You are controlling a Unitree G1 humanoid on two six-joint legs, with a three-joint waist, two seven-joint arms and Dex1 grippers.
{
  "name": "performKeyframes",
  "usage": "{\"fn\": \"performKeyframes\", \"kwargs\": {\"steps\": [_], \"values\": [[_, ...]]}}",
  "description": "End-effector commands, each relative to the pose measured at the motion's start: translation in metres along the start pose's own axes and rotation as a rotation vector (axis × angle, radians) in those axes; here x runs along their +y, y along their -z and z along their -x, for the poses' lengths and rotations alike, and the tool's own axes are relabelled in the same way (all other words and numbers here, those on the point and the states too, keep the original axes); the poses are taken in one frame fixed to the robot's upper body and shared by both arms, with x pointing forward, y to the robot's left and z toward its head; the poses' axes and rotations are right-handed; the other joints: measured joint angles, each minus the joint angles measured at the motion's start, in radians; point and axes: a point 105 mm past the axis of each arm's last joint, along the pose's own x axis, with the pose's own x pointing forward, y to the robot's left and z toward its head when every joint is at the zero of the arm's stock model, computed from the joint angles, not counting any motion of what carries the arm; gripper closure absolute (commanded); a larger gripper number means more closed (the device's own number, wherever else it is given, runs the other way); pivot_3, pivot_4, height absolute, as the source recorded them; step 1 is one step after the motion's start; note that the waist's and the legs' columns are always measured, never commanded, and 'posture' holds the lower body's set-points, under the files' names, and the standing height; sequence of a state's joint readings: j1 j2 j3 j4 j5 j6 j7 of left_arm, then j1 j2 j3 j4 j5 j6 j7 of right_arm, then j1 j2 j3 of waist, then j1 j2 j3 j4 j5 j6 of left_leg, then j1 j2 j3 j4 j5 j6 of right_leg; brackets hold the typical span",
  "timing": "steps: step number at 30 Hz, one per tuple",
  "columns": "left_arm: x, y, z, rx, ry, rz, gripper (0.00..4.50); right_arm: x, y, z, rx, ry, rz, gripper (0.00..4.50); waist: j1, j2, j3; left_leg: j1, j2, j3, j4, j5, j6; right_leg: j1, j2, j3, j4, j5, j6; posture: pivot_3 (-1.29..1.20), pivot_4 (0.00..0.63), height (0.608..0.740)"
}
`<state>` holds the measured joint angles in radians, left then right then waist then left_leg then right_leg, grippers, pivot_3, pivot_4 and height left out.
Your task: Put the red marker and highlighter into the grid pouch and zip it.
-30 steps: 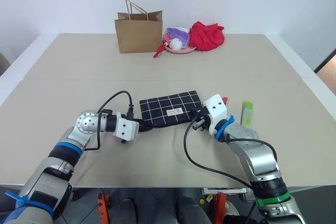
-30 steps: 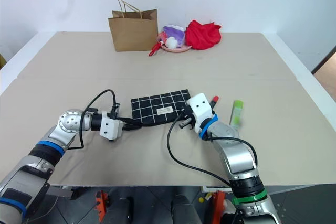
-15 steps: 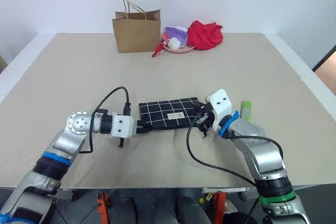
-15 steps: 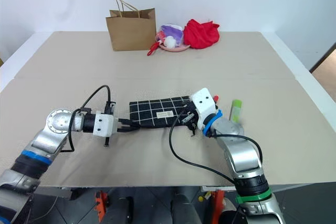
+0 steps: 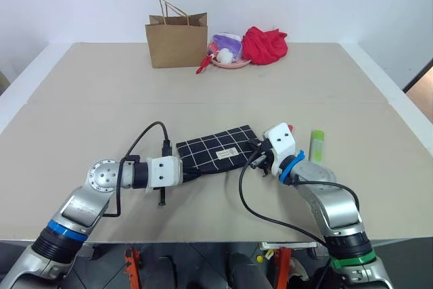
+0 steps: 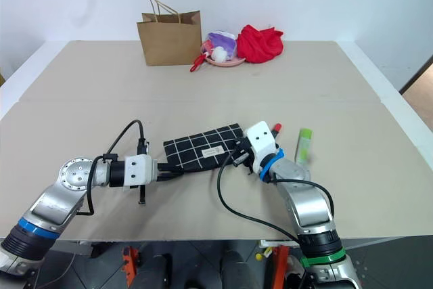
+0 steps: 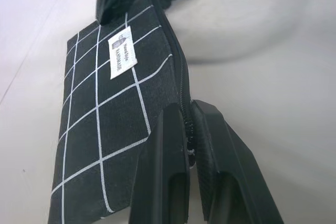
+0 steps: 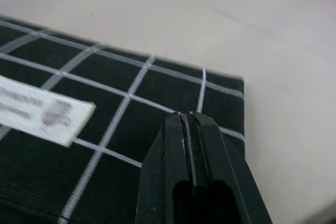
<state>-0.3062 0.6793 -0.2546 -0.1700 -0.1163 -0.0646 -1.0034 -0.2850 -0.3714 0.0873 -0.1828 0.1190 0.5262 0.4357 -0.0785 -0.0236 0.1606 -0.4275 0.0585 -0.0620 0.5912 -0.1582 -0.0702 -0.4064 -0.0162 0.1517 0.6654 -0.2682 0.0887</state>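
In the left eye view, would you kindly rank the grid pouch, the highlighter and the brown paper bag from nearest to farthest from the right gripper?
1. The grid pouch: right at the right gripper, on its left side.
2. The highlighter: lying on the table just to the gripper's right.
3. The brown paper bag: standing at the table's far edge, to the left.

The grid pouch [image 7: 113, 103] is carrying a small white label [image 7: 122, 55] sewn flat on its black fabric, between the white grid lines and nearer the pouch's zipper edge than its far edge. Two short lines of dark print are running along the label, but the letters are showing too small and soft to be read with any certainty. In the right wrist view the same label [image 8: 44, 115] is appearing with its print smeared to grey marks.
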Motion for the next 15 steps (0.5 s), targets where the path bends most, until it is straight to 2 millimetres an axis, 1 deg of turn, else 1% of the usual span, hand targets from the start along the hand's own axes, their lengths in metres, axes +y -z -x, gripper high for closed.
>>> {"fn": "performKeyframes", "kwargs": {"steps": [1,5,8,12,13,15], "values": [[0.008,-0.01,0.004,-0.017,-0.035,-0.083,4.48,0.005,0.006,0.0,0.0,-0.014,0.017,4.5,0.0,0.0,0.0,0.0,0.0,0.0,0.0,0.0,0.0,0.0,0.0,0.0,0.0,0.0,0.0,0.0,0.15,0.74],[0.002,-0.005,0.002,-0.008,-0.012,-0.149,4.48,0.007,0.011,0.0,0.002,-0.016,0.018,4.5,0.0,0.0,0.0,0.001,0.0,0.0,0.0,0.0,0.0,0.001,0.0,0.0,0.0,0.0,0.0,0.0,0.15,0.74],[-0.004,-0.002,0.002,-0.016,0.01,-0.16,4.48,0.007,0.011,0.0,-0.003,-0.002,0.019,4.5,0.0,0.0,0.0,0.001,0.0,0.0,0.0,0.0,0.0,0.001,0.0,0.0,0.0,0.0,-0.001,0.0,0.15,0.74],[-0.014,0.001,0.006,-0.034,0.054,-0.158,2.94,0.004,0.009,0.0,-0.016,0.013,0.022,4.5,-0.001,0.0,0.0,0.001,0.0,0.0,0.0,0.0,0.0,0.001,0.0,0.0,0.0,0.0,-0.001,0.0,0.15,0.74],[-0.016,0.003,0.008,-0.033,0.067,-0.177,2.35,0.004,0.008,0.001,-0.017,0.014,0.026,4.5,-0.001,0.0,0.0,0.001,0.0,0.0,0.0,0.0,0.0,0.001,0.0,0.0,0.0,-0.001,-0.001,0.0,0.15,0.74],[-0.018,0.007,0.013,-0.023,0.093,-0.217,1.54,0.003,0.008,0.001,-0.019,0.014,0.029,4.5,0.0,0.0,0.0,0.001,0.0,0.0,0.0,0.0,0.0,0.001,0.0,0.0,0.0,-0.002,-0.004,0.0,0.15,0.74]]}}
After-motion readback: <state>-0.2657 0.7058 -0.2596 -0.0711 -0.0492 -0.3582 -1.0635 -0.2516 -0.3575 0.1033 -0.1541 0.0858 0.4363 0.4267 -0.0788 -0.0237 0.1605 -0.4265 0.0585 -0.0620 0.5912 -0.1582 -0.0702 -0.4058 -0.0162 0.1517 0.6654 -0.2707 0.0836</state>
